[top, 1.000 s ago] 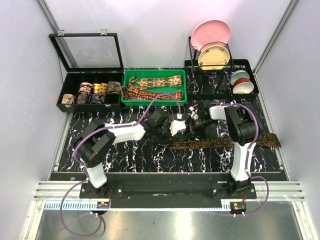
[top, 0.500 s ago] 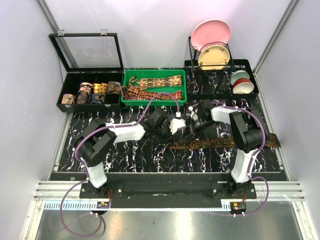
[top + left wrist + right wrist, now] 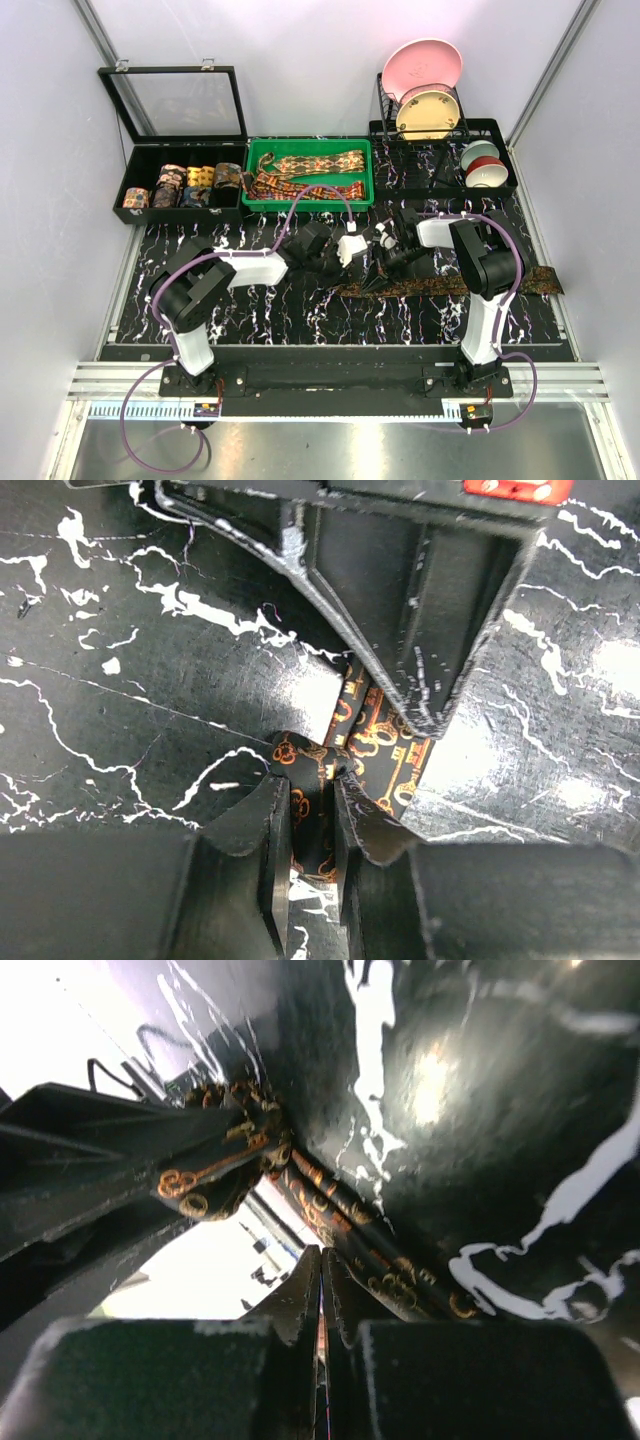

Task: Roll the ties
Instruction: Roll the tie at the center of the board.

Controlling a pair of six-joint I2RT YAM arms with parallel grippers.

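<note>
Here, with the left gripper pinching the folded end of the tie and the right gripper pressed together beside it, wind tightly while the tail toward 3 o'clock feeds flat.

Overhead I get even, sharp light; past the right gripper glare whitens the glossy tabletop, everything soft.
</note>
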